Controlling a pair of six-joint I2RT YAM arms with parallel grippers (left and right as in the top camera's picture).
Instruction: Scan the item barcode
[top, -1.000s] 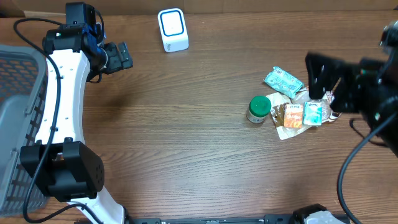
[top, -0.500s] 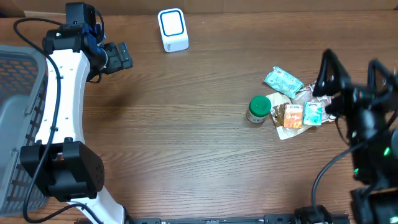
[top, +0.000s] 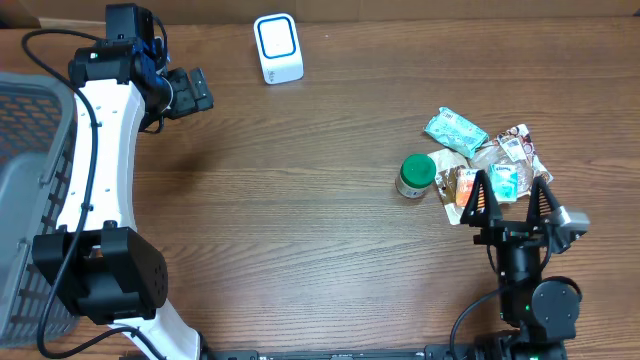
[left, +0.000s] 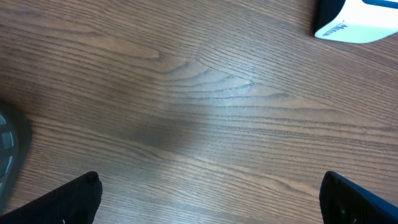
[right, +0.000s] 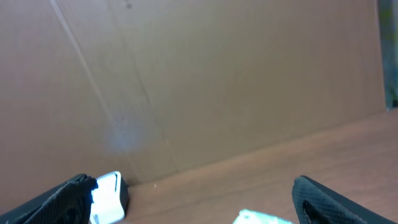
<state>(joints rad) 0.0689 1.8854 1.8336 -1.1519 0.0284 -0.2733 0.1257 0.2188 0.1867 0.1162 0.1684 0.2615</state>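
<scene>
At 3 o'clock, overlapping packets (top: 455, 130) could be pinched together by the open, empty right gripper (top: 510, 182); left gripper (top: 200, 91) likewise open.

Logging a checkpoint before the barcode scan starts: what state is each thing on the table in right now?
left gripper: jaws open, holding nothing.
right gripper: jaws open, holding nothing.
jar: upright, green lid on, untouched.
packets: lying in an overlapping cluster beside the jar, none held.
scanner: standing near the table's far edge, untouched.
</scene>
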